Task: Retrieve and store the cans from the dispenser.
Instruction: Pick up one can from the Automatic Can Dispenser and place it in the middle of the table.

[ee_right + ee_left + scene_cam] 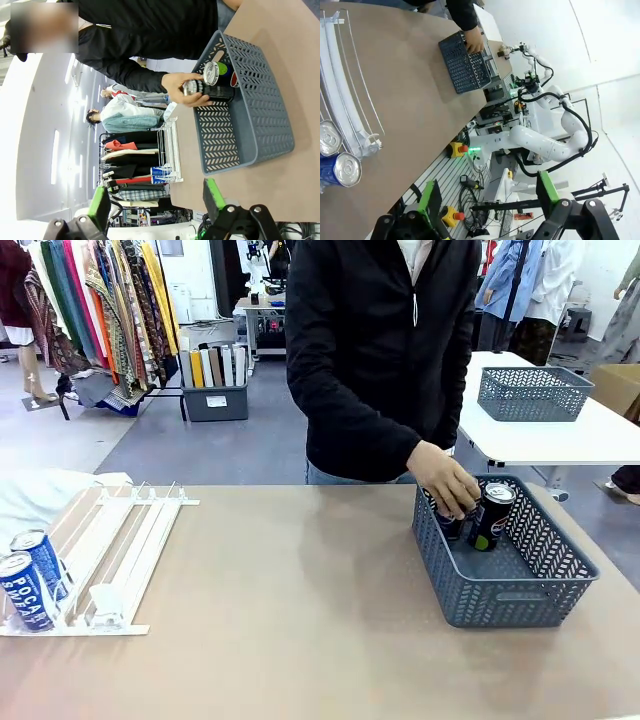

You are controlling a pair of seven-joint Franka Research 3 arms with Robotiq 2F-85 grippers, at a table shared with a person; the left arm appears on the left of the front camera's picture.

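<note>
Front view: a person's hand (447, 480) holds a black can (216, 93) in the basket (505, 590) at 3 o'clock. Blue cans (30, 580) sit on the rack (130, 540) at 8. The left gripper (487, 182) and right gripper (155, 189) have their jaws spread and empty. We fear the held can may topple the standing can (493, 515).

The front camera looked across the table (300, 620) toward the person (370, 360). Both wrist cameras looked in sideways from beyond its edge; all three shared the rack (150, 540) and basket (500, 590).

Blue cans (25, 590) cut by L edge, hand (447, 480) hiding blk can (449, 526) top
</note>
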